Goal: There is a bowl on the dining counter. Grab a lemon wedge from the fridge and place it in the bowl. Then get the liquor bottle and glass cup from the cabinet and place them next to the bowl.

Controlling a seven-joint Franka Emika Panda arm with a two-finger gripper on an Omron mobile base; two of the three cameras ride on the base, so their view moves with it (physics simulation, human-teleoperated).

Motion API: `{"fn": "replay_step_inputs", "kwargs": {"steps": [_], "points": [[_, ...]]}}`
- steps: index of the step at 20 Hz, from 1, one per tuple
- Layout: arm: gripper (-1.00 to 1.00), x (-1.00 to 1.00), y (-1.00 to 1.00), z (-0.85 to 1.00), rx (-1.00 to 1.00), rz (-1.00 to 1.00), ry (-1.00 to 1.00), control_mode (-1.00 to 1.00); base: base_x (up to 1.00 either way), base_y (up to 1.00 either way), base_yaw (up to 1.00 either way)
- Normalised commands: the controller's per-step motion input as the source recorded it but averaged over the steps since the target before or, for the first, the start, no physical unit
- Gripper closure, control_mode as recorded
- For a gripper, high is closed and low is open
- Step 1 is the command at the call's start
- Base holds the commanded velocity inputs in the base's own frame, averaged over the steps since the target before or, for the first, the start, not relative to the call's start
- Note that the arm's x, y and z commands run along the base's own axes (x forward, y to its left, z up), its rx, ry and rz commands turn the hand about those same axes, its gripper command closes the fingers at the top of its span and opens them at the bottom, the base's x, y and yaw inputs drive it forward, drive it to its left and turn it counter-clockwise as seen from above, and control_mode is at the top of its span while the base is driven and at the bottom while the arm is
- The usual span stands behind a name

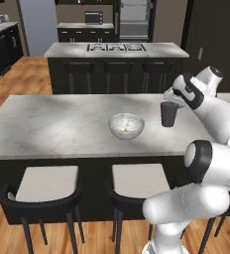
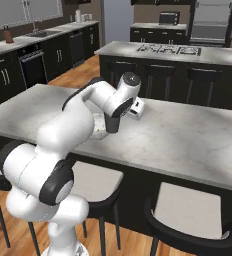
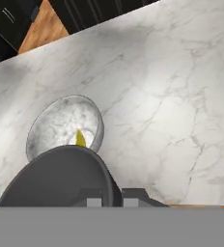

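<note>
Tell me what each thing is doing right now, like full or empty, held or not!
bowl: upright on the dining counter, lemon wedge inside.
lemon wedge: lying in the bowl.
glass cup: upright, empty, gripped at its rim by the hand, to the right of the bowl, apart from it.
hand: shut on the glass cup.
fridge: door open, pale shelves showing.
</note>
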Motion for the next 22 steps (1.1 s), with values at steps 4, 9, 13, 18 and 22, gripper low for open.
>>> {"fn": "replay_step_inputs", "kwargs": {"steps": [4,9,13,18,22], "points": [[1.00,0.68,0.00,-0.54,0.00,0.00,0.00,-1.00,0.00,0.00,0.00],[1.00,0.45,0.00,-0.48,0.00,0.00,0.00,-1.00,0.00,0.00,0.00],[1.00,0.17,0.00,-0.36,0.00,0.00,-0.01,-1.00,0.00,0.00,0.00],[1.00,0.05,0.00,-0.33,0.00,0.00,-0.04,-1.00,0.00,0.00,0.00],[1.00,0.13,0.00,-0.32,0.00,0.00,-0.06,-1.00,0.00,0.00,0.00]]}}
